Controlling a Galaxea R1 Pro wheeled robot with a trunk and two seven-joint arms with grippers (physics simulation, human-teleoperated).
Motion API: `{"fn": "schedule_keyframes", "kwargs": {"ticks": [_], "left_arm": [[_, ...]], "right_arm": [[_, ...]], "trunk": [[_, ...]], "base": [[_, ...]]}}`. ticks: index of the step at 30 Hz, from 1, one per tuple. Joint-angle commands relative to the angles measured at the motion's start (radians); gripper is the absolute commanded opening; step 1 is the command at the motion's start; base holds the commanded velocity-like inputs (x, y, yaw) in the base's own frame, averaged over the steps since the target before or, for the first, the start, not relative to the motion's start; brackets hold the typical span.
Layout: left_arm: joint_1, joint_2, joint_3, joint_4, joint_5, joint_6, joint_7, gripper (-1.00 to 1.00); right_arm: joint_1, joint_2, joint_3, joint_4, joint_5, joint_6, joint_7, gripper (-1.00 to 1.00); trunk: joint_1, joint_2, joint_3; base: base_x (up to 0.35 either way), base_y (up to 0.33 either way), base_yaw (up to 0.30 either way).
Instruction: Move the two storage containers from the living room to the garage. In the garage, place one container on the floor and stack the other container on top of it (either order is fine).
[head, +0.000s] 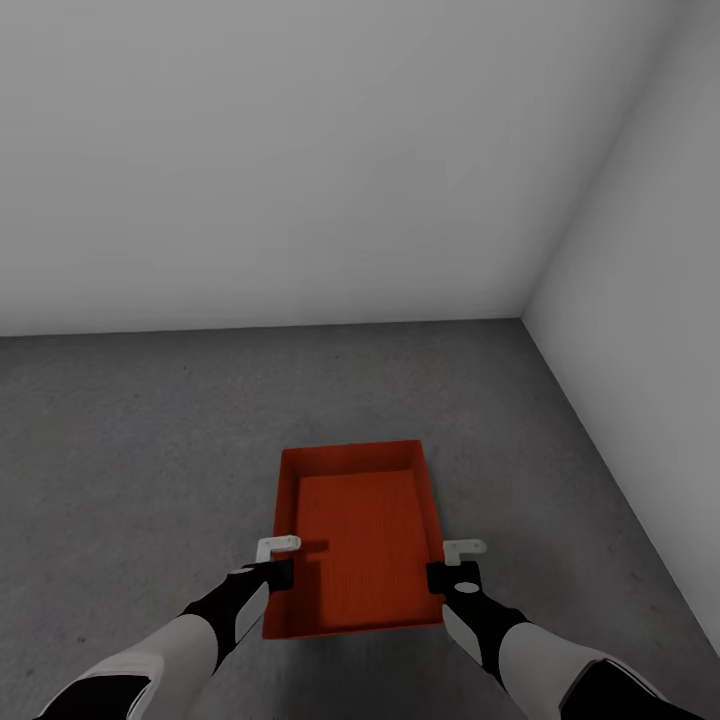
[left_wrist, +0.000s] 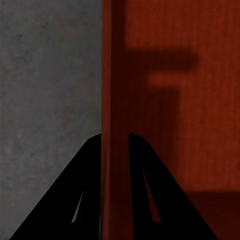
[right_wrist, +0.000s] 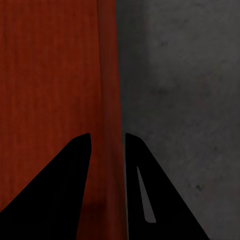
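One orange-red storage container (head: 357, 535) with an open top and ribbed walls lies level between my arms, over the dark grey floor (head: 150, 450) of the garage. My left gripper (head: 278, 574) is shut on its left long wall, and my right gripper (head: 447, 577) is shut on its right long wall. In the left wrist view the left gripper (left_wrist: 114, 137) has its black fingers (left_wrist: 85, 200) on either side of the container wall (left_wrist: 106, 75). The right gripper (right_wrist: 107, 136) straddles the opposite container wall (right_wrist: 107, 60) the same way. I cannot tell whether the container touches the floor.
A plain white wall (head: 300, 150) stands ahead and another white wall (head: 650, 300) runs along the right, meeting in a corner at the far right. Open grey concrete spreads to the left and ahead of the container.
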Motion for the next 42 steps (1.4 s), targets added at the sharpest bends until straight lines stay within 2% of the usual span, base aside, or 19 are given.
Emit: {"fn": "schedule_keyframes", "kwargs": {"ticks": [1, 9, 14, 42], "left_arm": [[0.001, 0.001, -0.054, 0.040, -0.057, 0.006, 0.010, -1.00], [0.001, 0.001, -0.054, 0.040, -0.056, 0.006, 0.010, -1.00], [0.001, 0.001, -0.053, 0.040, -0.055, 0.006, 0.010, -1.00], [0.001, 0.001, -0.054, 0.040, -0.057, 0.005, 0.013, -1.00]], "right_arm": [[-0.002, -0.012, -0.040, -0.002, -0.001, -0.003, -0.002, -1.00], [-0.002, -0.012, -0.040, -0.002, -0.001, -0.003, -0.002, -1.00], [-0.002, -0.012, -0.040, -0.002, -0.001, -0.003, -0.002, -1.00], [-0.002, -0.012, -0.040, -0.002, -0.001, -0.008, -0.004, -1.00]], "trunk": [[0.000, 0.000, 0.000], [0.000, 0.000, -0.001], [0.019, -0.035, -0.016], [0.019, -0.035, -0.016]], "base": [[0.000, 0.000, 0.000], [0.000, 0.000, 0.000], [0.000, 0.000, 0.000], [0.000, 0.000, 0.000]]}}
